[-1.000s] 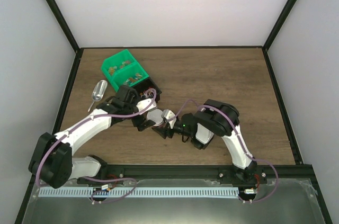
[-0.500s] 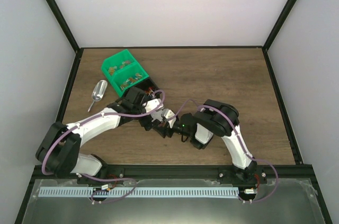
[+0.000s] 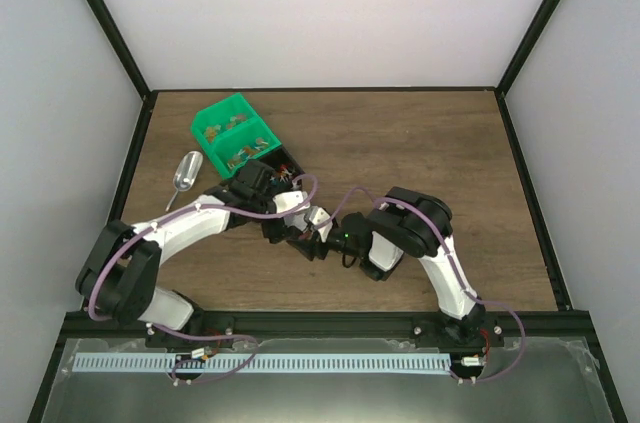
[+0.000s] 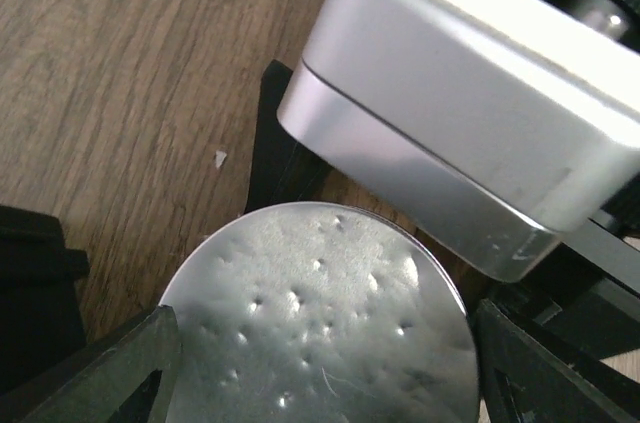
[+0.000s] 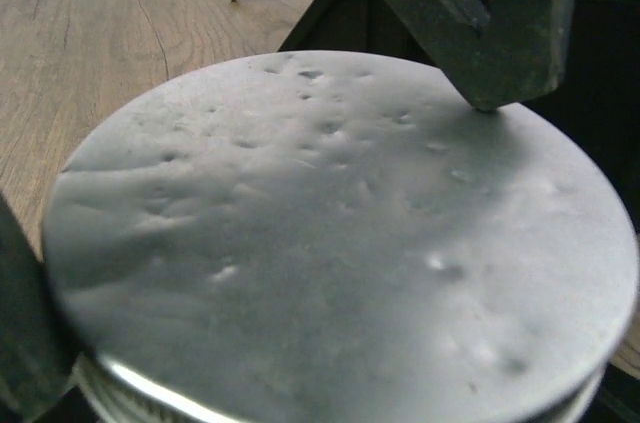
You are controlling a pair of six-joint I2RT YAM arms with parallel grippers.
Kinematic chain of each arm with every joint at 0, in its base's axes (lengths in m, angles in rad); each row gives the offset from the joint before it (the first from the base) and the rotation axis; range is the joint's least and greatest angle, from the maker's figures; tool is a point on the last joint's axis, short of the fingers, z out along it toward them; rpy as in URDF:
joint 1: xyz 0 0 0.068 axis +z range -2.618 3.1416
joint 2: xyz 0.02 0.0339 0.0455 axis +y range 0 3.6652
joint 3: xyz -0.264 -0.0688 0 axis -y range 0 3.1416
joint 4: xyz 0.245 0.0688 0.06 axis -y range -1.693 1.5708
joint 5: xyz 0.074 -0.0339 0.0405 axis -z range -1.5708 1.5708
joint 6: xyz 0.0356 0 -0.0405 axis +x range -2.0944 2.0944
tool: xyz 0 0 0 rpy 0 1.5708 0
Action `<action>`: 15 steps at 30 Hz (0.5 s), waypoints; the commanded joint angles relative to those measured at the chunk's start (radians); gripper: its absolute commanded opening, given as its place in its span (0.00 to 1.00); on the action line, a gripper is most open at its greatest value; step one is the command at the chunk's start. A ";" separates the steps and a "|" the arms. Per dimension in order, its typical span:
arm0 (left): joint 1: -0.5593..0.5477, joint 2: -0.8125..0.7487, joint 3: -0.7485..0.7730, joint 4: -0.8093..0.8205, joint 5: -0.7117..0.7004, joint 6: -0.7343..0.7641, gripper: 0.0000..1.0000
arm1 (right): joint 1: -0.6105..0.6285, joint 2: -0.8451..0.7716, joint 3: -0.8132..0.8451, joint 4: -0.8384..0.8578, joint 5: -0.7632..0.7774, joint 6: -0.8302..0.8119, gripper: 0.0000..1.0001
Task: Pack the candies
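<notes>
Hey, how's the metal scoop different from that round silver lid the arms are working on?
The scoop is long, a bowl with a handle; the lid is a flat, dimpled disc. The scoop lies alone on the table beside the green bins, with no arm at it; the left end effector straddles the lid. Both are silvery metal.
</notes>
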 commanded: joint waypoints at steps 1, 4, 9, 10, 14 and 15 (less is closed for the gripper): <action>0.051 0.069 0.050 -0.224 0.074 0.229 0.82 | 0.007 0.031 -0.051 -0.131 -0.108 0.042 0.74; 0.061 0.076 0.076 -0.287 0.087 0.376 0.82 | 0.007 0.024 -0.055 -0.138 -0.117 0.042 0.74; 0.068 0.068 0.116 -0.307 0.071 0.450 0.89 | 0.007 0.029 -0.053 -0.134 -0.110 0.045 0.74; 0.076 0.054 0.123 -0.291 0.084 0.420 0.94 | 0.007 0.030 -0.052 -0.135 -0.101 0.048 0.74; 0.079 -0.056 0.080 -0.176 0.085 0.231 1.00 | 0.007 0.030 -0.045 -0.142 -0.063 0.062 0.74; 0.080 -0.085 0.058 -0.146 0.073 0.177 1.00 | 0.007 0.032 -0.042 -0.144 -0.054 0.066 0.74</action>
